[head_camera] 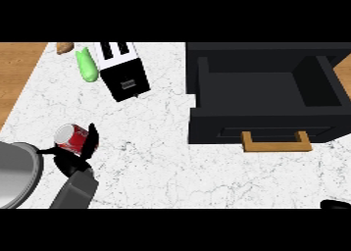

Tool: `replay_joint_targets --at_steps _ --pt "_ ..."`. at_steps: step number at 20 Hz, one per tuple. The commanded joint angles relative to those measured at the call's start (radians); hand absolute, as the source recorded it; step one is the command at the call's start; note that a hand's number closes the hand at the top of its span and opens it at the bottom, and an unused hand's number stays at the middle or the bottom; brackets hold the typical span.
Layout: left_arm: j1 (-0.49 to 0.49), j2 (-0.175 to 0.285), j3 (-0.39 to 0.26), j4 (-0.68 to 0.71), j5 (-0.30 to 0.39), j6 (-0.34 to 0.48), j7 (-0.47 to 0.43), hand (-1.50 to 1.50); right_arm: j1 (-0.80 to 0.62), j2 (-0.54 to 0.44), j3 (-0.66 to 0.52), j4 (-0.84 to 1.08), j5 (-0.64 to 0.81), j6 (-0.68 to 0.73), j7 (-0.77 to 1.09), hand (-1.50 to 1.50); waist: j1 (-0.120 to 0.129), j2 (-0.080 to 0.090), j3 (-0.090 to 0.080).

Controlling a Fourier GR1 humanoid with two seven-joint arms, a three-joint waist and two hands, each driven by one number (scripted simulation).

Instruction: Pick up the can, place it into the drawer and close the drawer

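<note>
— three jobs: grab the can, put it in the drawer, shut the drawer. how far are we?

— start with the biggest thing. the white bench (171,166) has a black drawer (265,125) on its right side. the drawer is pulled out and nothing is in it.

— and the can?

— the can (70,136) is red and white. it is on the left side of the bench, well apart from the drawer. the left hand (83,156) is at it, with its fingers (93,135) curled round it, one on its right side and more below it. i can't tell if it is off the bench yet. so i think job one is nearly done, and jobs two and three are left.

— the other hand?

— only a bit of the right hand (340,204) shows, low at the right edge. i cannot tell if its fingers are apart or together.

— what else is around?

— a big grey round thing (8,171) is at the left edge, just beside the left arm. i can't tell what it is. a black and white toaster (122,71) lies behind the can. beside it is a green veggie (87,64), then a small brown lump (64,47).

— anything in the way?

— nothing stands between the can and the drawer. i think the can must go up over the drawer's front wall, above the brown handle (276,143).
</note>
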Motion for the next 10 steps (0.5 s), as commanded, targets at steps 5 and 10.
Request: replay_joint_targets --at_steps 5,10 --pt "-0.132 0.058 0.027 0.117 -0.007 -0.094 -0.019 1.5 -0.01 0.015 0.003 0.0 0.018 -0.004 -0.011 -1.5 -0.002 0.002 -0.001" --pt "-0.126 0.038 -0.18 0.143 -0.159 -0.289 0.05 1.5 0.018 -0.007 -0.02 -0.019 -0.013 0.025 -0.008 -1.5 -0.032 0.0 0.0"
